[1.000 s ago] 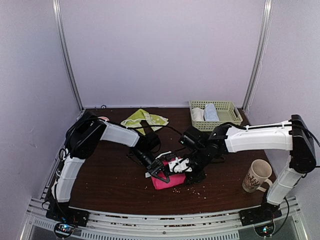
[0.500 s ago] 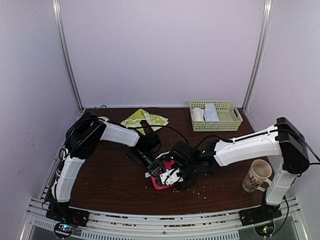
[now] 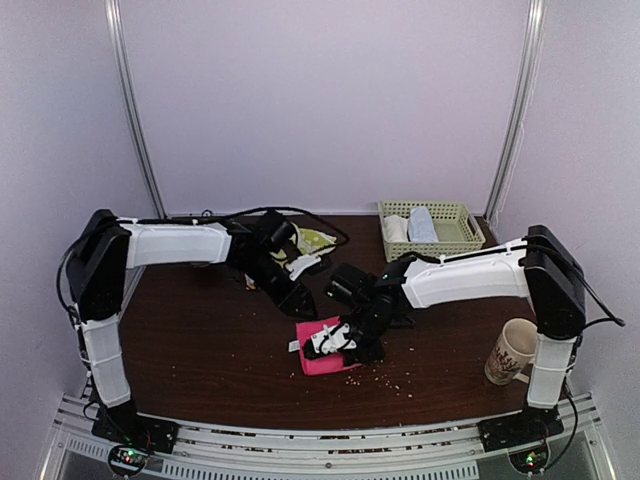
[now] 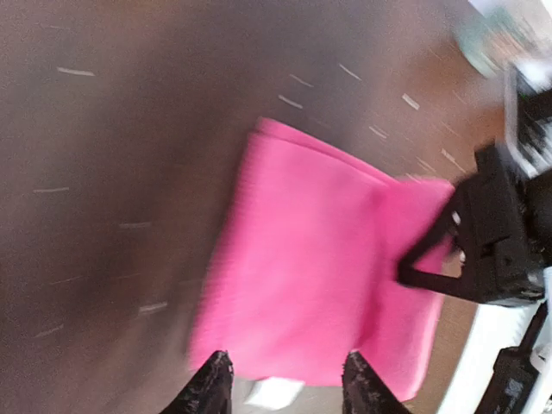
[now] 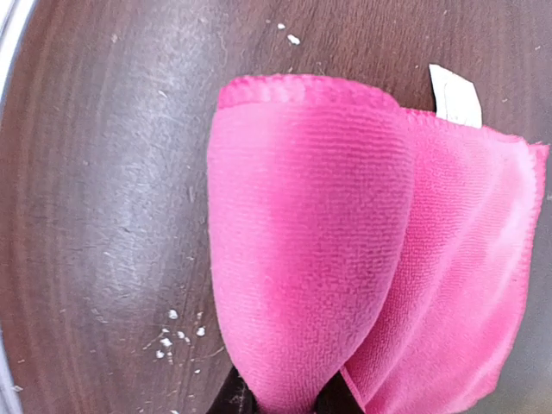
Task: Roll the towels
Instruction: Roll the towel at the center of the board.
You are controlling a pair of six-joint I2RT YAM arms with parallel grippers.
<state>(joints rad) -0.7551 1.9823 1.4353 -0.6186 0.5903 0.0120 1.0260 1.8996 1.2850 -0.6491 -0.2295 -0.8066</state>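
The hot-pink towel (image 3: pixel 322 358) lies partly folded on the dark table near the front middle. My right gripper (image 3: pixel 338 340) is on it, shut on a rounded fold of the pink towel (image 5: pixel 302 233), with the fold running down between the fingers at the bottom of the right wrist view. The towel's white label (image 5: pixel 454 95) shows at its left edge. My left gripper (image 3: pixel 302 302) hovers just behind and left of the towel (image 4: pixel 319 276), open and empty (image 4: pixel 285 392). The yellow-green patterned cloth (image 3: pixel 314 240) lies at the back, mostly hidden by my left arm.
A pale green basket (image 3: pixel 462 228) at the back right holds a white and a light-blue rolled cloth. A patterned mug (image 3: pixel 513 350) stands at the front right. White crumbs (image 3: pixel 385 378) lie scattered beside the pink towel.
My left gripper has let go of the pink towel and pulled back and up to the left. My right gripper has moved left onto the towel and holds its fold.
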